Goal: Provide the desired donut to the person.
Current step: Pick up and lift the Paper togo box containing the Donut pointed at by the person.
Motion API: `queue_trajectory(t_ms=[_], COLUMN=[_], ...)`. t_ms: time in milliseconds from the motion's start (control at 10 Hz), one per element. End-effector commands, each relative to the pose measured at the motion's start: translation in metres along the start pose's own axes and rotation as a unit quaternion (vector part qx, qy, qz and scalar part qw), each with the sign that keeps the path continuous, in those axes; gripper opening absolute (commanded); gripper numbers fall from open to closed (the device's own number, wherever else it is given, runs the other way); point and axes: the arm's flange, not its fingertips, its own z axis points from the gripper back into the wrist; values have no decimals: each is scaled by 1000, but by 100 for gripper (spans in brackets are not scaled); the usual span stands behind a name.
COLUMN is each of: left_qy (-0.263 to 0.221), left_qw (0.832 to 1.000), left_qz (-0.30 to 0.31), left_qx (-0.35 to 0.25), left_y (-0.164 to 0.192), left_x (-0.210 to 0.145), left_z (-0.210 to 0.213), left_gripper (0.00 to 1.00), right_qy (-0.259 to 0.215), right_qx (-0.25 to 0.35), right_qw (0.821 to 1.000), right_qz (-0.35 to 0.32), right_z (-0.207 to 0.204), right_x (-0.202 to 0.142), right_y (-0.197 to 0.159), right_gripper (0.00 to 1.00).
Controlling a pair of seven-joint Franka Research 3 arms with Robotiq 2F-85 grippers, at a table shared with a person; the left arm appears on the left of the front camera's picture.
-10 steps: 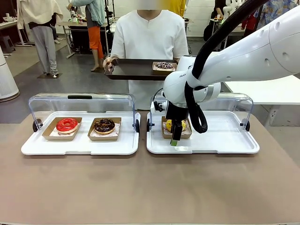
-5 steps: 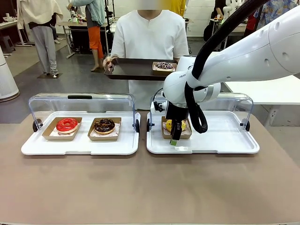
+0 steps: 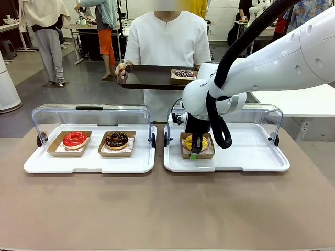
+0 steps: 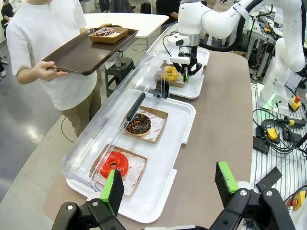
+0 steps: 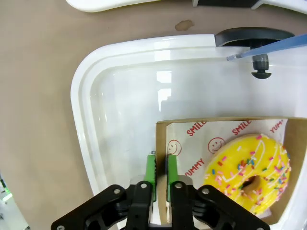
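Down in the right-hand white tray [image 3: 246, 157], the right gripper [image 5: 159, 165] was pressed nearly together, its green pads pinching the near wall of the cardboard boat [image 5: 161, 139] that held the yellow sprinkled donut [image 5: 249, 172]. Across the table the person [image 3: 166, 42] stood holding a brown serving tray [image 3: 146, 78] with a dark sprinkled donut [image 3: 183, 73] in its own boat at one end. The left gripper [image 4: 169, 179] hung spread wide off to the side of the other white tray [image 4: 184, 124], nothing between its fingers.
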Motion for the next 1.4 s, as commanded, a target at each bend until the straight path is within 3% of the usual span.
queue_trajectory(t_ms=[0, 400, 1000, 1300], left_qy=[-1, -1, -1, -1], left_qw=[1000, 1000, 1000, 1000], left_qz=[-1, -1, -1, -1], left_qx=[-2, -2, -2, -2], left_y=[-1, -1, -1, -1], left_x=[1, 1, 1, 1], left_z=[1, 1, 1, 1], left_gripper=[100, 100, 100, 100], right_qy=[2, 4, 75, 73], right_qx=[-2, -5, -14, 6], right_qw=[1000, 1000, 997, 997], right_qz=[-8, -9, 2, 30], right_z=[-15, -10, 80, 113], right_x=[-1, -2, 8, 15], right_y=[-12, -7, 83, 135], right_gripper=[0, 0, 0, 0])
